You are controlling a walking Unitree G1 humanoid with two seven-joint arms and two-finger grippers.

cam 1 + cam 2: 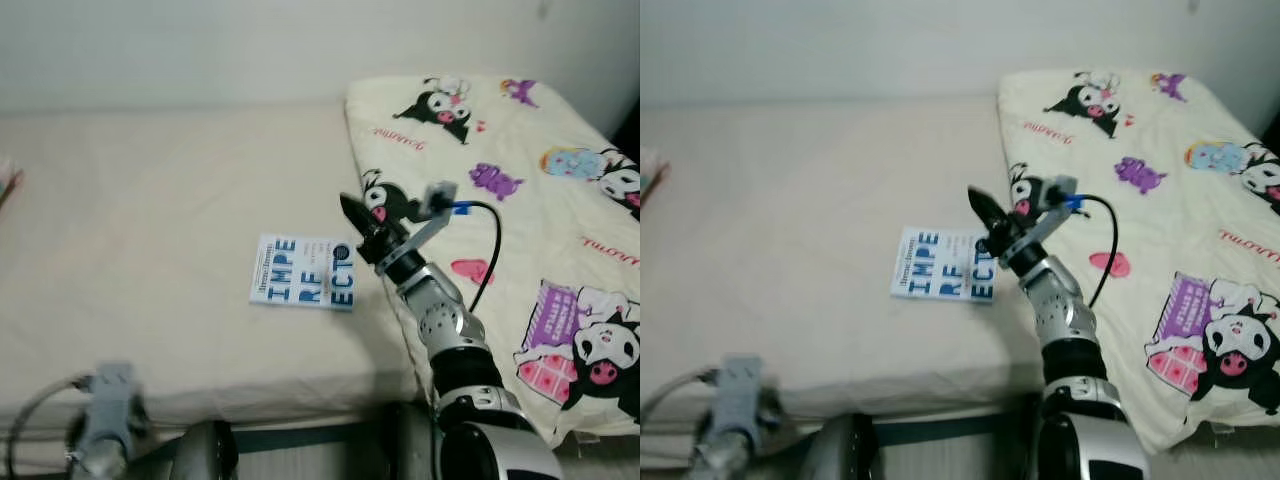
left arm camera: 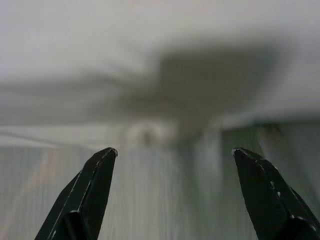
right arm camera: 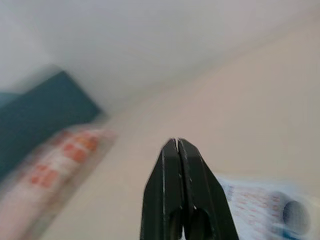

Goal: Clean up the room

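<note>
A white book with blue lettering [image 1: 302, 272] lies flat on the cream bed sheet [image 1: 150, 220], near the sheet's right side. My right gripper [image 1: 352, 212] hovers just above the book's right end, fingers pressed together and shut on nothing; in the right wrist view the shut gripper [image 3: 176, 142] points past the book, over bare sheet, with the book's blurred cover [image 3: 260, 207] to its right. My left arm [image 1: 100, 420] hangs low at the bed's front edge. In the left wrist view the left gripper [image 2: 172, 152] is open before the draped sheet.
A cream blanket with cartoon prints [image 1: 520, 190] covers the bed's right part. A pink patterned item [image 3: 55, 165] and a dark teal shape [image 3: 40, 110] lie at the far left of the bed. A white wall [image 1: 250, 40] runs behind.
</note>
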